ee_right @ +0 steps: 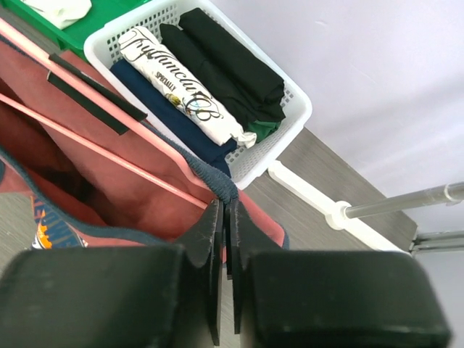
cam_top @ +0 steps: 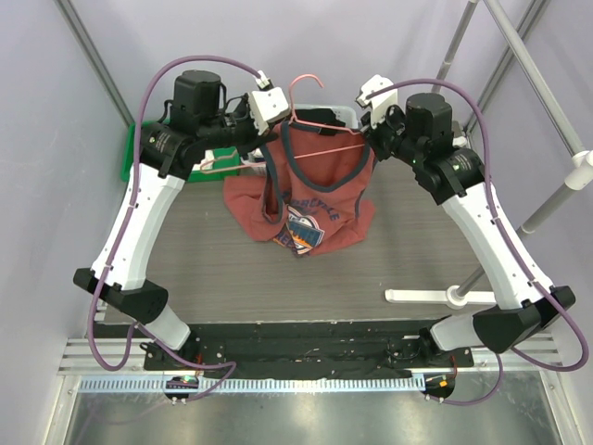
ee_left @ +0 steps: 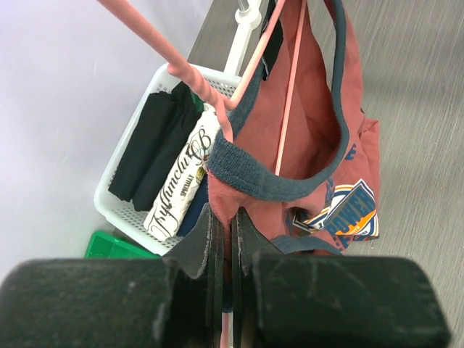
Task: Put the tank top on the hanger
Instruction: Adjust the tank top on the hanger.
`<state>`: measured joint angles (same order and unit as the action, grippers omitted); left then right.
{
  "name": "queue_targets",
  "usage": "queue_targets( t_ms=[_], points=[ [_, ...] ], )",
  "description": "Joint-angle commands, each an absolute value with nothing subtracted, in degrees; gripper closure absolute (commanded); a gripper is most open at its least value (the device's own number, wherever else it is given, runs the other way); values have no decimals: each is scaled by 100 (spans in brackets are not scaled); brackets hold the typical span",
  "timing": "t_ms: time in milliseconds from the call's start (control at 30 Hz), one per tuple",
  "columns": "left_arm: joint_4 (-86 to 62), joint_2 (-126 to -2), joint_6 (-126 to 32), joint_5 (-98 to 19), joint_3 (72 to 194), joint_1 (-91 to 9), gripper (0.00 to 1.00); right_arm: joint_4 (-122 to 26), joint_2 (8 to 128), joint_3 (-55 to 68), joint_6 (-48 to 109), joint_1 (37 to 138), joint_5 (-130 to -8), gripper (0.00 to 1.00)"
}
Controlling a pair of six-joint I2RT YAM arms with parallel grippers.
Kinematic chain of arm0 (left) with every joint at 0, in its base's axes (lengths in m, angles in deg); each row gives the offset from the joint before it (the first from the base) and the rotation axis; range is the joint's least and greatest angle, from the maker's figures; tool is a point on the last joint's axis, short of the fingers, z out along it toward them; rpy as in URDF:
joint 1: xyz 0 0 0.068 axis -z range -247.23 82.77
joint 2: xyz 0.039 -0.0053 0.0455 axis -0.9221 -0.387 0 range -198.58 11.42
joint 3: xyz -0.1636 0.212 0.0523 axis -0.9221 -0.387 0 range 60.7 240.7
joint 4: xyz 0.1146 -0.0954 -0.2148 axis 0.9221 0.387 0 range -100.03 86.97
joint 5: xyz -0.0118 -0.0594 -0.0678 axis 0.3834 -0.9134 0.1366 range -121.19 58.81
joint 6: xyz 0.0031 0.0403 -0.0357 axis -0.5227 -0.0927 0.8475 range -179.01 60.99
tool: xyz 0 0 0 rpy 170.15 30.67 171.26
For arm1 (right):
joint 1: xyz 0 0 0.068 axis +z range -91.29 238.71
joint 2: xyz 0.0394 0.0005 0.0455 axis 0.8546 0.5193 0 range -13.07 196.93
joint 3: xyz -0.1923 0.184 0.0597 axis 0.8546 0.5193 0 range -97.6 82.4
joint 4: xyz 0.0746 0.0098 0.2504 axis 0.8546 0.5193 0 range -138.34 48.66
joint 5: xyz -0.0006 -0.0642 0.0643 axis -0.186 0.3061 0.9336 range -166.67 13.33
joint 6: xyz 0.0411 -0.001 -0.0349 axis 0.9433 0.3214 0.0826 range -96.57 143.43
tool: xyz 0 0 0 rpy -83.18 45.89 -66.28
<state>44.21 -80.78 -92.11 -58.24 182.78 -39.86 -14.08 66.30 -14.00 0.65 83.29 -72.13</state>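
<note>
The rust-red tank top (cam_top: 310, 199) with navy trim hangs between my two grippers, its lower part resting bunched on the table with the chest graphic showing. The pink wire hanger (cam_top: 310, 116) sits inside its neck opening, hook up at the back. My left gripper (cam_top: 262, 139) is shut on the tank top's left shoulder strap (ee_left: 230, 170), with the hanger's pink wire (ee_left: 290, 94) running beside it. My right gripper (cam_top: 371, 139) is shut on the right strap (ee_right: 217, 185), the hanger's wire (ee_right: 109, 148) lying inside the red cloth.
A white basket (ee_right: 293, 119) with folded black, navy and white printed clothes stands behind the shirt. A green bin (cam_top: 139, 153) is at the back left. A white rack base (cam_top: 435, 297) and metal poles (cam_top: 556, 195) stand at the right.
</note>
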Motion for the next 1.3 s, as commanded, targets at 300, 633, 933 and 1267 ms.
queue_targets(
  t_ms=[300, 633, 933, 1267],
  points=[
    [4007, -8069, -9074, -6046, 18533, -3990, 100, -1318, 6779, -2209, 268, 8411, -6543, 99],
    [3981, -8130, -9003, -6081, 18533, -3911, 100, -1300, 7165, -3106, 849, 8455, -5673, 99],
    [3972, -8253, -8906, -6107, 18656, -3797, 100, -1327, 7473, -3775, 1200, 8657, -5154, 99],
    [3928, -8341, -8784, -6133, 18893, -3770, 100, -1116, 7587, -3599, 771, 9114, -5337, 99]
  ],
)
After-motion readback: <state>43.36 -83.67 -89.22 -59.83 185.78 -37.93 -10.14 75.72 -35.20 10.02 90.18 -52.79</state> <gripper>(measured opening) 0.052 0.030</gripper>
